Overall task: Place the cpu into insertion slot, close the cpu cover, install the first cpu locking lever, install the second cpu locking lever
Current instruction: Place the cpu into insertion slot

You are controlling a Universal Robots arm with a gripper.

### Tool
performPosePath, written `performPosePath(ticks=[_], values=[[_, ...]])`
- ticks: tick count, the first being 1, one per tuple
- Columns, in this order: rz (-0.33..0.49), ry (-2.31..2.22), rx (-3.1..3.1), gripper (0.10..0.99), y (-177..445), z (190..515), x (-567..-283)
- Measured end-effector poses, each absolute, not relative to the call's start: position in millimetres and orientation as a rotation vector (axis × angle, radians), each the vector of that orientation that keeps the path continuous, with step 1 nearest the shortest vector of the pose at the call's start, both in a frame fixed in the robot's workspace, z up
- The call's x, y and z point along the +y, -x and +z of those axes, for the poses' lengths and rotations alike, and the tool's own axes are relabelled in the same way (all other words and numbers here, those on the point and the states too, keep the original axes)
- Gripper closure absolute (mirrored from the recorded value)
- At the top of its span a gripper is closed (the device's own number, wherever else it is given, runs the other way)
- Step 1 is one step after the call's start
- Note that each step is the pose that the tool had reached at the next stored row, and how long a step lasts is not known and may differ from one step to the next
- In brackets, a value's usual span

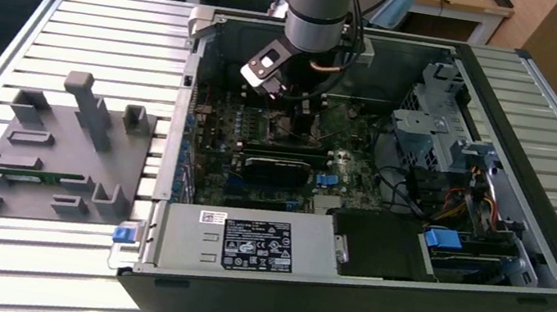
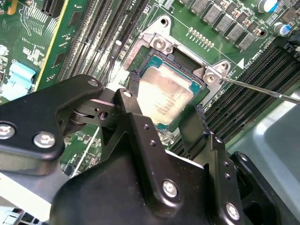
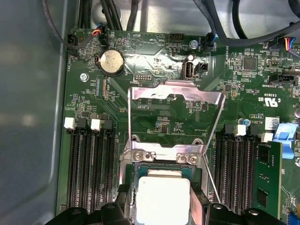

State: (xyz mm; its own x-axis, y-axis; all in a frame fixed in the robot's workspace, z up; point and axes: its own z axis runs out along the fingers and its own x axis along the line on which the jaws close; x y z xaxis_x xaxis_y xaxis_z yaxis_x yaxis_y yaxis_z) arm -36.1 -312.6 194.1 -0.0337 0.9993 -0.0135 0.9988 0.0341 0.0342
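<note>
We are positioned low over the cpu [image 2: 164, 96] while it is sitting in the insertion slot [image 2: 185, 58].
Our gripper [image 2: 167, 93] is fully open, its fingers [image 2: 133, 77] beside two opposite edges of the cpu, which is lying flat in the slot on the green motherboard [image 3: 154, 119]. In the first wrist view the cpu cover [image 3: 176, 91] is standing flipped open beyond the slot. A thin locking lever [image 2: 262, 89] is sticking out just beside it.

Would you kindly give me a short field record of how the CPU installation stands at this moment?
gripper: low over the cpu
cpu: in the insertion slot, metal top up
cpu cover: open, tilted back from the slot
locking lever: thin rod, unlatched, beside the slot
</note>
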Motion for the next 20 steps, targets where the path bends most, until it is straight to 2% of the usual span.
performPosePath(ticks=[12, 14, 15, 17, 18, 20], values=[[0.026, -2.161, 2.236, 0.486, 36.1, 207.6, -316.4], [0.029, -2.163, 2.237, 0.612, 36.1, 207.6, -320.6], [0.031, -2.163, 2.238, 0.612, 36.1, 207.6, -322.1], [0.041, -2.168, 2.242, 0.725, 36.1, 207.7, -323.0], [0.045, -2.170, 2.244, 0.725, 36.1, 208.0, -323.0], [0.048, -2.171, 2.244, 0.843, 36.2, 208.3, -323.0]])
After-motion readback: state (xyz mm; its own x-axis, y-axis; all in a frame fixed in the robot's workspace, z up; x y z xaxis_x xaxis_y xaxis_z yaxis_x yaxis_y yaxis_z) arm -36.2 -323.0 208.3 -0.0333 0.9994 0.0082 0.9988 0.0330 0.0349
